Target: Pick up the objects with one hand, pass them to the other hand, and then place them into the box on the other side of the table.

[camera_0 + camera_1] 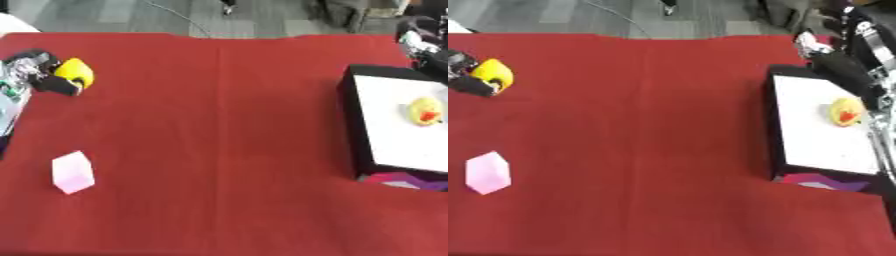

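Surface: a red-covered table (219,125) filled the view.
Objects: a yellow object (75,73) sat far left; a pink block (73,172) lay nearer.
Box: the box (773,120), right, held a yellow toy (846,111).
Left hand: the left hand (35,70) had fingers curled around the yellow object.
Right hand: the right hand (837,67) hung over the box; finger spread unclear.
Advice: lift straight, carry to mid-table, hand off only once the receiving fingers close.

Left hand (35,70) cut by frame edge

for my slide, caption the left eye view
Left hand curled round a yellow object; yellow toy already in the box.
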`<act>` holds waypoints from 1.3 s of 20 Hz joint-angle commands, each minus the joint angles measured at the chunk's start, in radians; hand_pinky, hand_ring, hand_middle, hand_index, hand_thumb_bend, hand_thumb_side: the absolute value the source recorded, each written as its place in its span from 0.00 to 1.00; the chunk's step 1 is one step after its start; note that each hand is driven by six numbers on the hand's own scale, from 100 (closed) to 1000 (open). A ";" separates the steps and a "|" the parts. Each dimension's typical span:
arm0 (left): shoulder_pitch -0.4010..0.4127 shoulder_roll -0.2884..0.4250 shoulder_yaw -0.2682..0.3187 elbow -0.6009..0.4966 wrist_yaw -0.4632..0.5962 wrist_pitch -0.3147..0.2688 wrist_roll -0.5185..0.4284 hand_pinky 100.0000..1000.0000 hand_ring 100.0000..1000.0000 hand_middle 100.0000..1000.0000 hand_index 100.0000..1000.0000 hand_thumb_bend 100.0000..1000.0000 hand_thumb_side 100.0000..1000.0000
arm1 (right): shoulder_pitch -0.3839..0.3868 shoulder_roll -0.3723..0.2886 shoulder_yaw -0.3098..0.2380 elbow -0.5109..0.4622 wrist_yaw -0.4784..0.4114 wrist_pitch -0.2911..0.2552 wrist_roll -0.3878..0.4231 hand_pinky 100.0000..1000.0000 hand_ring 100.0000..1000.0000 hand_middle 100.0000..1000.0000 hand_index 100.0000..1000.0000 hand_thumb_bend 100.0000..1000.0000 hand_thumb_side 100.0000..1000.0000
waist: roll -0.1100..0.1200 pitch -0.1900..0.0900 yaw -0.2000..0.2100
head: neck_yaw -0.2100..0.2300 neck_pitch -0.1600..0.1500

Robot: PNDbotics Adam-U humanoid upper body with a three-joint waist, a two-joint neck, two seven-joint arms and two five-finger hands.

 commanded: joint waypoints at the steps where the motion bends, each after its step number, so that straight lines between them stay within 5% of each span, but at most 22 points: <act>1: 0.015 0.071 -0.024 -0.167 0.063 0.006 0.027 0.65 0.59 0.50 0.54 0.00 0.19 | -0.024 -0.014 0.000 -0.024 -0.006 -0.005 0.002 1.00 1.00 0.95 1.00 0.00 0.43 | 0.000 -0.021 0.001 | -0.007 -0.015; 6: 0.075 0.087 -0.054 -0.356 0.163 -0.004 0.081 0.64 0.57 0.47 0.53 0.00 0.26 | -0.067 -0.001 0.031 -0.040 -0.013 -0.022 0.035 1.00 1.00 0.96 1.00 0.00 0.43 | -0.002 -0.023 0.002 | -0.030 -0.024; 12: 0.146 0.070 -0.100 -0.500 0.228 -0.083 0.206 0.61 0.54 0.46 0.53 0.00 0.30 | -0.164 0.013 0.150 -0.056 0.024 -0.086 0.216 1.00 1.00 0.98 1.00 0.00 0.40 | -0.003 -0.021 0.003 | -0.084 -0.024; 26: 0.252 0.028 -0.197 -0.625 0.177 -0.237 0.416 0.58 0.46 0.43 0.52 0.00 0.32 | -0.325 0.140 0.322 -0.026 0.210 -0.154 0.542 1.00 1.00 1.00 1.00 0.00 0.20 | -0.008 -0.022 0.000 | -0.123 -0.009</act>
